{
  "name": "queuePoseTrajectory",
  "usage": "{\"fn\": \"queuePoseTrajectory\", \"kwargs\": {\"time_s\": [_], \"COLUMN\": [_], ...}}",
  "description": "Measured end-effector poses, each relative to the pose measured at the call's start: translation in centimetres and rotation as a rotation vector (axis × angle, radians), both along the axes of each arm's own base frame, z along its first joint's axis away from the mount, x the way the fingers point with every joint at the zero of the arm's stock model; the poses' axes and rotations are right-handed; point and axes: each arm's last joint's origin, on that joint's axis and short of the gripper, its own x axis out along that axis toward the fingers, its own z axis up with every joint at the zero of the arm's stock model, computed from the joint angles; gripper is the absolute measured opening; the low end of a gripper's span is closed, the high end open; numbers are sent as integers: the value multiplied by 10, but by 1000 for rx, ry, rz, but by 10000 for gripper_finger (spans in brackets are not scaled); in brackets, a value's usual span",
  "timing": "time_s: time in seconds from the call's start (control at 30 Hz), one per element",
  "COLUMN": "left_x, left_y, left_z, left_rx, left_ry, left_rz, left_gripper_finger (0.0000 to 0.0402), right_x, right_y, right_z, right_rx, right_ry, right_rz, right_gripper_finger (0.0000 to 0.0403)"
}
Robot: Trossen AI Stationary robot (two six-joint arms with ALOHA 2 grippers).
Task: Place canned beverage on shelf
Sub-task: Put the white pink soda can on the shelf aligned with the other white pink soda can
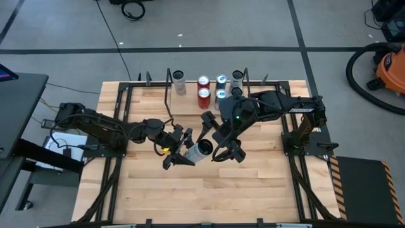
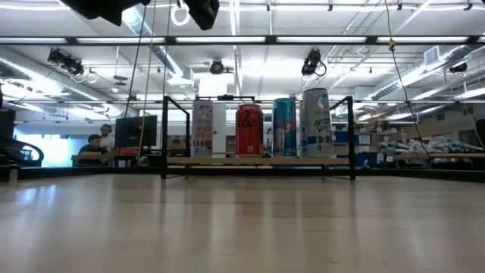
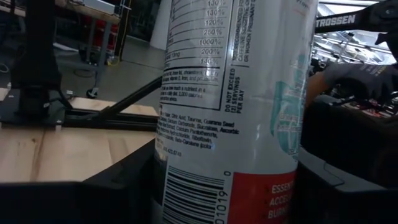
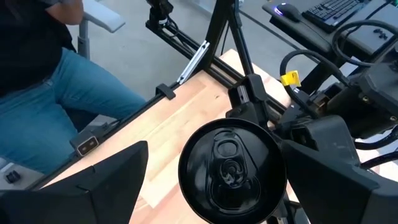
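The left gripper (image 1: 179, 152) is clamping a tall white can (image 1: 201, 150) with a glossy printed label and a black pull-tab lid, holding it above the pale wood table (image 1: 190, 196). The right gripper (image 1: 224, 147) is standing spread wide around the can's top end. At the table's far edge, the shelf (image 2: 258, 161), a light board in thin black rods, is carrying upright cylindrical cans (image 2: 249, 130), red, blue and white.
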Motion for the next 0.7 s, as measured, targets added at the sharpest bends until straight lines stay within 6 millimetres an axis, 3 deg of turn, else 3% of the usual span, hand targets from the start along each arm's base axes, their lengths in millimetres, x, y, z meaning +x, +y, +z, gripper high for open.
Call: {"fn": "queuePoseTrajectory", "kwargs": {"time_s": [0.43, 0.7], "left_x": [0, 0], "left_y": [0, 0], "left_z": [0, 0], "left_rx": [6, 6], "left_ry": [-4, -7], "left_rz": [-5, -5], "left_gripper_finger": [261, 261], "right_x": [12, 13], "right_y": [4, 4], "right_z": [-22, -22], "right_rx": [-38, -65], "right_ry": [14, -6], "right_rz": [3, 17], "right_gripper_finger": [367, 292]}}
